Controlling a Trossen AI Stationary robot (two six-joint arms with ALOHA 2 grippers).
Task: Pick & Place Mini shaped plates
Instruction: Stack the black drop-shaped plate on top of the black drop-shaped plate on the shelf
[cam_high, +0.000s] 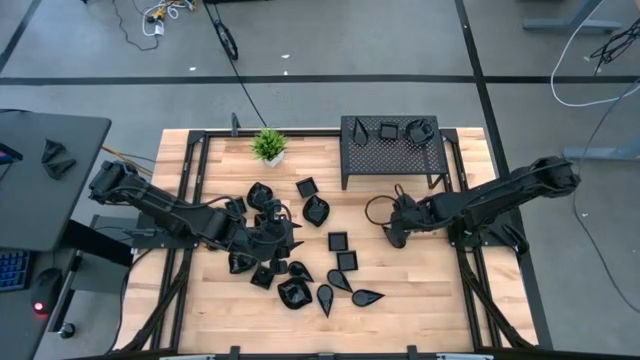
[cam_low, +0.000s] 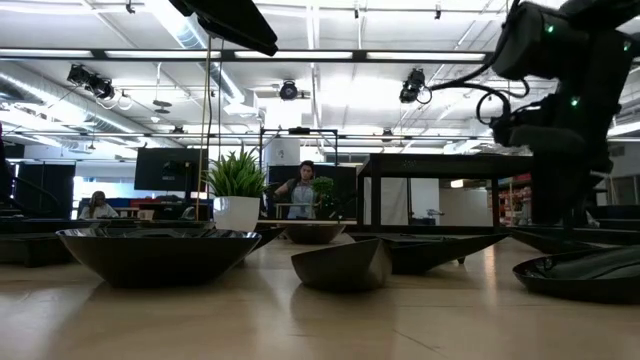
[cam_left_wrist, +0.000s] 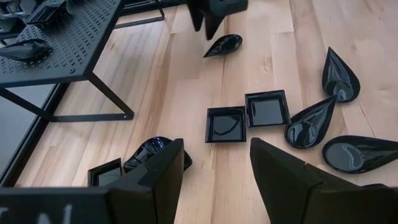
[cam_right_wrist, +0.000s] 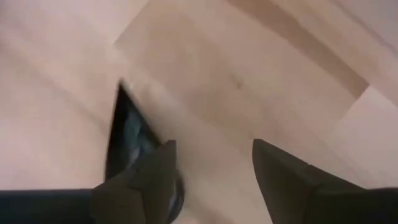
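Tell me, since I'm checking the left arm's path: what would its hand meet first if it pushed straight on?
Probably the nearer square plate, lying straight ahead of the open left hand on bare wood; the second square plate sits beside it. Depth is uncertain.

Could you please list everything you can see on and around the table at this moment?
Mini shaped plates: roughly twenty, glossy black, scattered over the table's middle and front; three on top of the rack.
Rack: one, black perforated metal, back of the table, right of centre.
Potted plant: one, green in a white pot, back of the table.
Table: one, light wood.
People: two, far off in the room behind.
Left gripper: open, over the plates left of centre.
Right gripper: open, low over a teardrop plate.
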